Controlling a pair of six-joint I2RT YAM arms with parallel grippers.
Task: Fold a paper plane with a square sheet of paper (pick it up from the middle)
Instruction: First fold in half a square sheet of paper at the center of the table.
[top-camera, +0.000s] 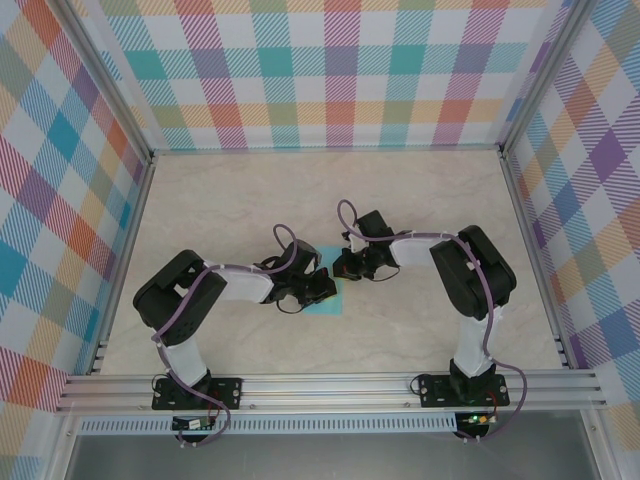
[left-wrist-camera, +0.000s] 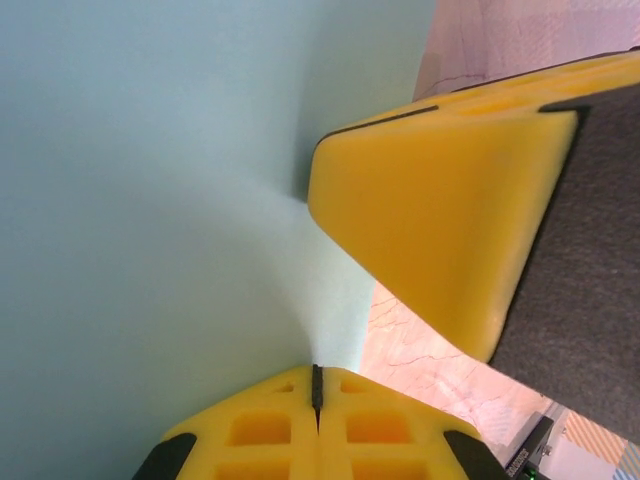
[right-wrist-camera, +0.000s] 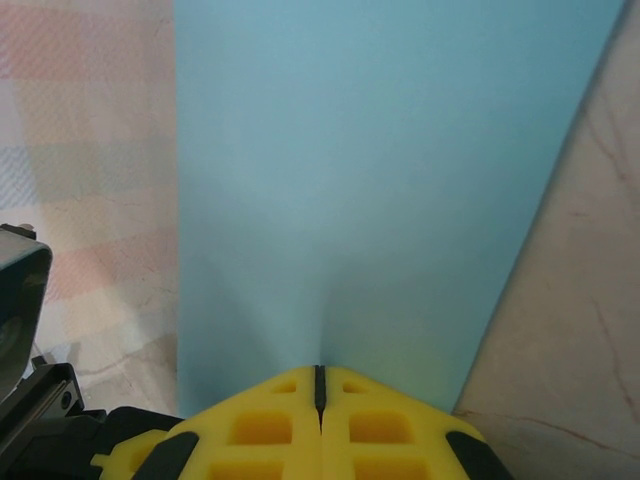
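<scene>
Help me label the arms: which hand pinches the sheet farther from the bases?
The right hand, shut on the turquoise sheet farther from the bases; the left hand pinches its nearer side.

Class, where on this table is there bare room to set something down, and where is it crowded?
The far half of the beige marbled table, up to the plaid back wall, is bare; so is the near patch between the two arm bases. Crowded: the centre, where the left gripper and right gripper pinch the thin turquoise paper sheet.

Paper (top-camera: 328, 304) partly under left tool (top-camera: 322, 289)
</scene>
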